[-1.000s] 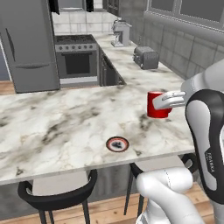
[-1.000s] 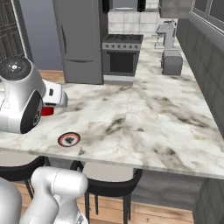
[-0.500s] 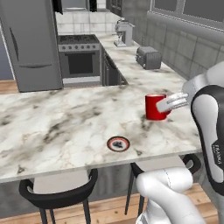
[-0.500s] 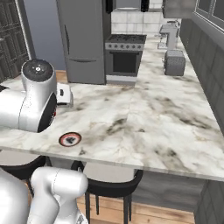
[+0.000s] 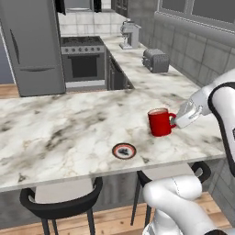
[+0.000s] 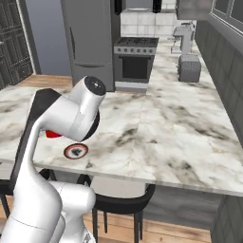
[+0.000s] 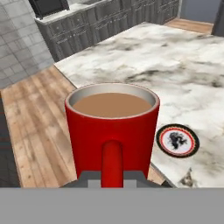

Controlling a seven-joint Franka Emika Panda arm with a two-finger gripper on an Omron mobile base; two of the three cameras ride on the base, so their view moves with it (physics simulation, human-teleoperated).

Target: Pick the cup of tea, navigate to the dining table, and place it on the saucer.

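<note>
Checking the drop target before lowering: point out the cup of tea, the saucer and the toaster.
cup of tea [image 5: 159, 124], left base view, red side wall.
saucer [image 5: 124, 150], left base view, dark centre.
toaster [image 5: 155, 60], left base view, grey front face.

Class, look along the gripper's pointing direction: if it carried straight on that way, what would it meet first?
The gripper is shut on the handle of the cup of tea, so the mug's red wall comes first. Beyond the cup, it probably heads over the dining table, passing in front of the saucer; depth is uncertain.
</note>
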